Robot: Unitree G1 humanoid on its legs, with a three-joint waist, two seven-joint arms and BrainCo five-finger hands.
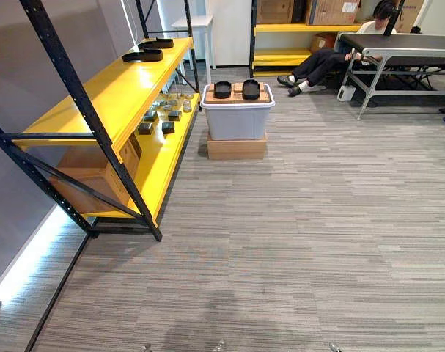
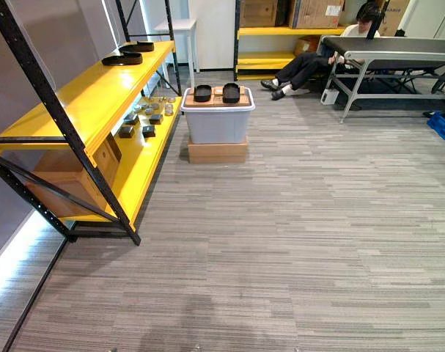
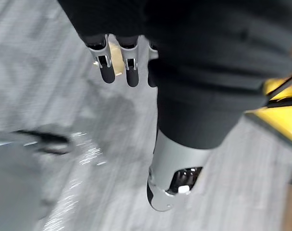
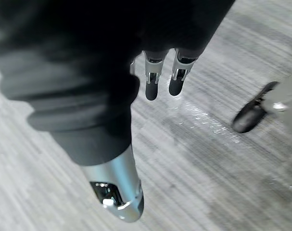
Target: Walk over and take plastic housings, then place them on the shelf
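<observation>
**Q:** Left eye view: where do you find the task's things?
**A:** Two black plastic housings (image 1: 222, 89) lie side by side on the lid of a grey bin (image 1: 237, 123), far across the floor (image 1: 317, 235). Two further housings (image 1: 142, 56) rest on the top board of the yellow shelf (image 1: 108, 95).

**Q:** Right eye view?
**A:** You see the bin on a cardboard box (image 2: 217, 152), just beside the shelf's far end. Small parts (image 2: 145, 121) sit on the lower board. A person (image 2: 310, 64) sits on the floor beyond.

**Q:** Left wrist view?
**A:** Your left robot hand (image 3: 107, 71) hangs over the carpet with its fingers straight and empty, well apart from the housings.

**Q:** Right wrist view?
**A:** Your right robot hand (image 4: 152, 87) likewise hangs over the floor, fingers relaxed, holding nothing.
</observation>
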